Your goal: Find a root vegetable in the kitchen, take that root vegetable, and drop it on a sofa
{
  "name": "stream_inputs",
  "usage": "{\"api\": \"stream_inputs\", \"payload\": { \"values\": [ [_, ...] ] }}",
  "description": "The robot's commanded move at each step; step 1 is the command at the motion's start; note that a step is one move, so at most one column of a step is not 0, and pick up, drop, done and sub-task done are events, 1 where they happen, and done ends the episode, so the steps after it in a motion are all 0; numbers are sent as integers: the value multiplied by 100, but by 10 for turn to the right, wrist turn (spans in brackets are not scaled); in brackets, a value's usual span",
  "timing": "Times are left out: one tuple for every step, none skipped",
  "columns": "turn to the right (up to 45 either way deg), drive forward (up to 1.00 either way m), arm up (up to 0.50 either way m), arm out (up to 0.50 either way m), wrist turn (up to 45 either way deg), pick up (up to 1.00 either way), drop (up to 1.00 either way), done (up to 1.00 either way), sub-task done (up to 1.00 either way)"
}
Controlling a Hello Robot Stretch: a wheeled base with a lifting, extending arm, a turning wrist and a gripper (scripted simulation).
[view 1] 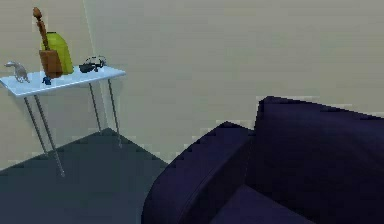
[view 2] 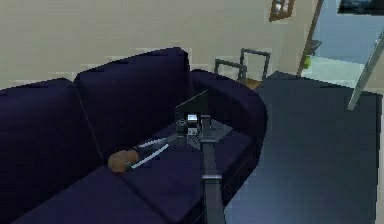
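The sofa (view 2: 60, 115) blocks the far side; floor (view 2: 310, 150) beside it lies bare.

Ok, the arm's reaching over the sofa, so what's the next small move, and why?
Probably drop it here. A brown rounded thing lies at the end effector's far end, over the dark sofa's seat cushion, well inside its front edge. I cannot tell whether it is held or already resting on the cushion, so letting go should be safe either way.
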Motion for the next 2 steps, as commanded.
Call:
{"api": "stream_inputs", "payload": {
  "values": [
    [0,0,0,0,0,0,100,0,0],
    [0,0,10,0,0,0,0,0,0]
  ]
}}
